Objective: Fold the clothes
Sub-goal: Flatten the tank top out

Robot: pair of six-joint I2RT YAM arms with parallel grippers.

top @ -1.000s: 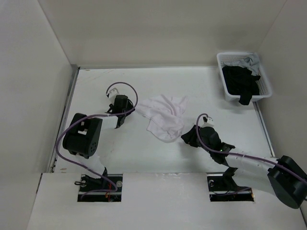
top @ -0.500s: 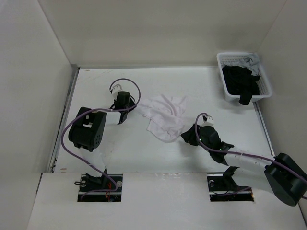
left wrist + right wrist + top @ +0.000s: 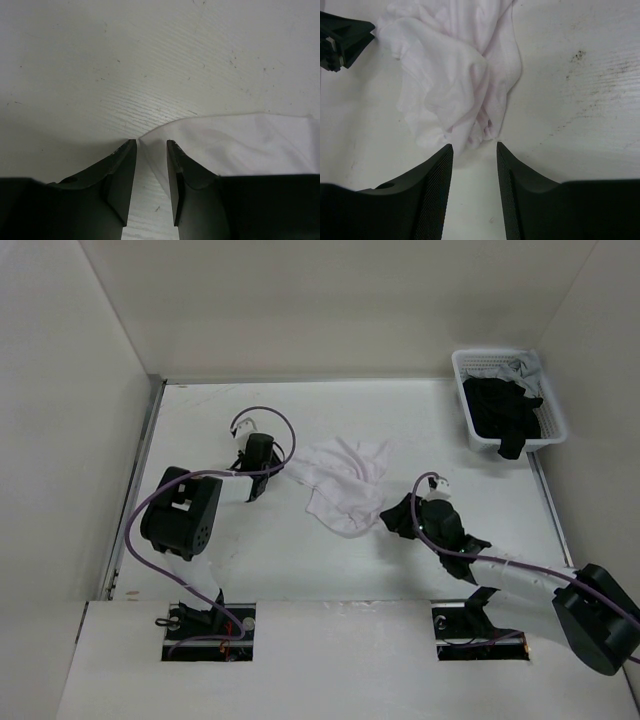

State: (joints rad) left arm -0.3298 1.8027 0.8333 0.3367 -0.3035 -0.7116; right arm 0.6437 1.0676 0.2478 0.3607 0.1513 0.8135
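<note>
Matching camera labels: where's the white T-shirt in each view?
Top external: white garment, crumpled, mid-frame.
Left wrist: right half of the frame, its corner reaching between the jaws of the left gripper.
Right wrist: upper centre, just beyond the right gripper.
Shared landmark: the left gripper at the garment's edge, top left in the right wrist view.

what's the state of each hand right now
Left hand: open, shirt edge between the jaws, not clamped.
Right hand: open, holding nothing, shirt just ahead.
</note>
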